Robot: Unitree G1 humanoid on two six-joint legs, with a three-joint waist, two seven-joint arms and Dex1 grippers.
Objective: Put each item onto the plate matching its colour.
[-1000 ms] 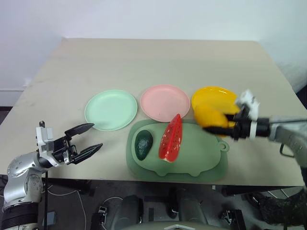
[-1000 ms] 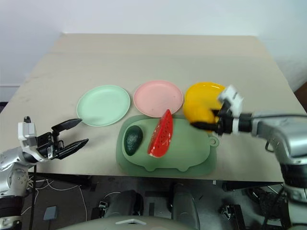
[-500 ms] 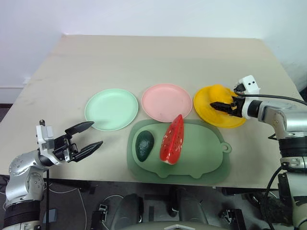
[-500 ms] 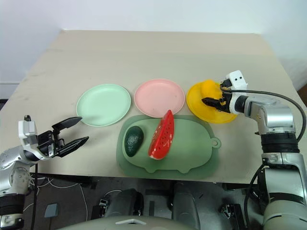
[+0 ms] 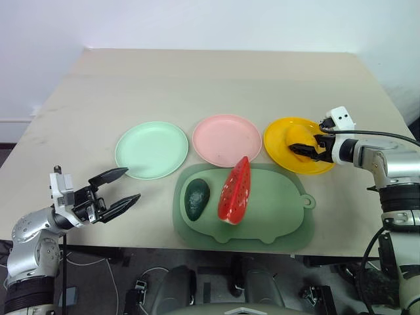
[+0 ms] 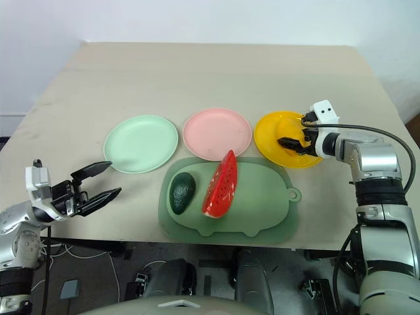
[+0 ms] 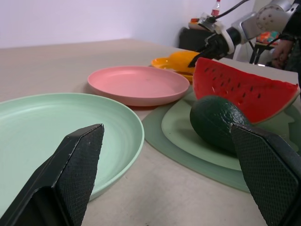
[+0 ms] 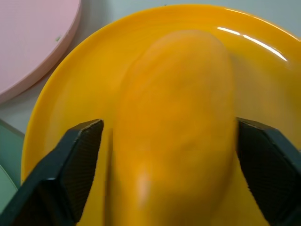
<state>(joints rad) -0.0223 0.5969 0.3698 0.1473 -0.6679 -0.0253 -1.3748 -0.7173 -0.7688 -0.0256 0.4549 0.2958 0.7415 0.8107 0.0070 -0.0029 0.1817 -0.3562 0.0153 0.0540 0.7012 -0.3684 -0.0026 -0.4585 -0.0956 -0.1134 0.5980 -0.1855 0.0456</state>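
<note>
The mango (image 5: 299, 136) lies on the yellow plate (image 5: 279, 147) at the right of the head view. The right end effector (image 5: 306, 149) sits over that plate, its fingers (image 8: 77, 165) spread on either side of the mango with a gap showing, so it is open and not gripping. The pink plate (image 5: 226, 140) is at the centre and the mint plate (image 5: 151, 149) to its left, both bare. Below them, on the pale green board (image 5: 275, 210), the avocado (image 5: 196, 198) lies at the left and the watermelon (image 5: 235, 191) just beside it, towards the middle. The left end effector (image 5: 121, 191) hangs open at the lower left, over the near edge of the desk (image 5: 210, 85), holding nothing, well apart from the board.
</note>
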